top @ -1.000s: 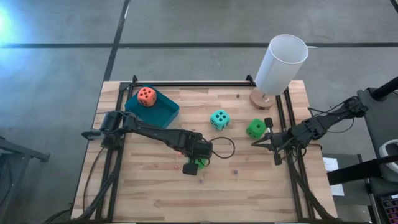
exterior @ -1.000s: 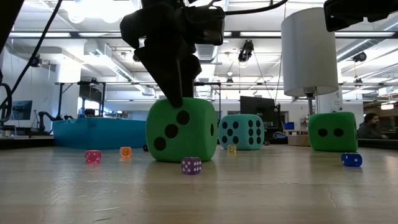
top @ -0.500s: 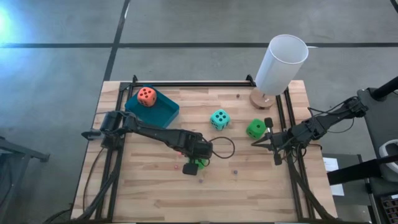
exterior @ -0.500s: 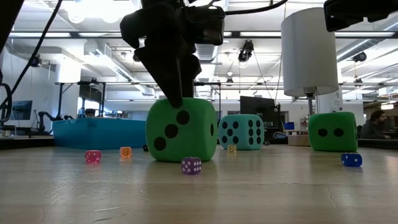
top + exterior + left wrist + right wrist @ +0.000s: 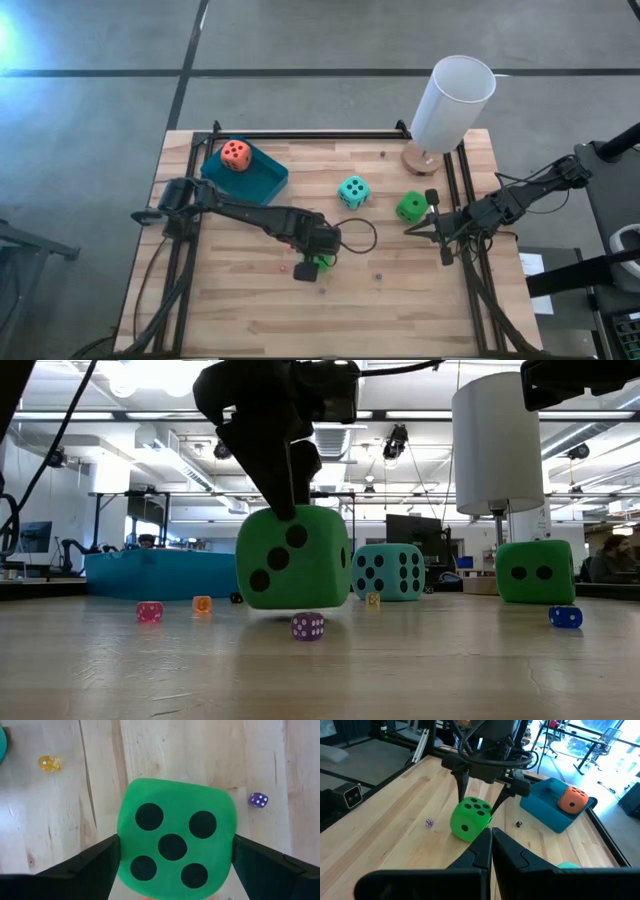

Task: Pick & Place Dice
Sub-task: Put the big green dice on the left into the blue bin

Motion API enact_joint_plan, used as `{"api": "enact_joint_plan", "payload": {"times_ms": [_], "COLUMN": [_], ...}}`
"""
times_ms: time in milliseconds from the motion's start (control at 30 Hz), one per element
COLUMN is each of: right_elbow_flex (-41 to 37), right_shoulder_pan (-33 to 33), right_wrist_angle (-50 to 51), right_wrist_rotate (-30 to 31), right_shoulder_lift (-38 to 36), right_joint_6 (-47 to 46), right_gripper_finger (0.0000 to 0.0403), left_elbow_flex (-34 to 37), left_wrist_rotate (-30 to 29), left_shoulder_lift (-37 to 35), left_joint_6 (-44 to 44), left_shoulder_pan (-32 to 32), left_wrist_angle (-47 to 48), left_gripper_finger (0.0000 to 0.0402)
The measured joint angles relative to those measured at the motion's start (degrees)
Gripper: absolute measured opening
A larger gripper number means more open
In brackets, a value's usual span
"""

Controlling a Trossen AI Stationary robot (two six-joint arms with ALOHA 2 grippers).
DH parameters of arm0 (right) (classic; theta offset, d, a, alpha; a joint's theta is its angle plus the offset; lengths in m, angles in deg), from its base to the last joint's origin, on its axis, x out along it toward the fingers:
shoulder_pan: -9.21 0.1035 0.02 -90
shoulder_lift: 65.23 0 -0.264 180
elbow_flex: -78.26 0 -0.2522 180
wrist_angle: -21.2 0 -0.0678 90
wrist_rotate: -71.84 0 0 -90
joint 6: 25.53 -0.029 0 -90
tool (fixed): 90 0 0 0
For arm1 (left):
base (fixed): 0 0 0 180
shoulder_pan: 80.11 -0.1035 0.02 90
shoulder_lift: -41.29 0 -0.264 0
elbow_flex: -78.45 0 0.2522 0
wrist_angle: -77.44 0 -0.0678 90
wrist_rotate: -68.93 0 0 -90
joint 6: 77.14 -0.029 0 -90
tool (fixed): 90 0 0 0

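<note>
The left gripper [image 5: 285, 510], jaws clamped on a green die [image 5: 293, 558] barely off the table [image 5: 400, 300], could drop it if the soft sides slip; the right gripper [image 5: 490, 837] waits with jaws together.

This is a robotics lab set in a large open-plan industrial hall. The pale wooden-plank worktable [image 5: 400, 290] is bordered by a black metal frame rail [image 5: 300, 134] and stands on a bare grey concrete floor marked with dark lines [image 5: 300, 72]. Beyond the table, the low view shows exposed ceiling ducts with rows of strip lights [image 5: 160, 415], dark computer monitors [image 5: 412, 528], and more black equipment stands [image 5: 105, 520] farther back.
</note>
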Motion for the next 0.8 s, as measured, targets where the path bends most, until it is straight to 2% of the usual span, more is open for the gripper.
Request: {"api": "enact_joint_plan", "payload": {"times_ms": [800], "right_elbow_flex": [0.01], "right_shoulder_pan": [0.02], "right_wrist_angle": [0.0], "right_wrist_rotate": [0.0], "right_shoulder_lift": [0.01], "right_joint_6": [0.0], "right_gripper_finger": [0.0008], "left_elbow_flex": [-0.15], "left_wrist_rotate": [-0.37], "left_shoulder_lift": [-2.05], "left_joint_6": [3.24], "left_shoulder_pan": [-0.02], "left_wrist_angle": [1.25], "left_gripper_finger": [0.0348]}}
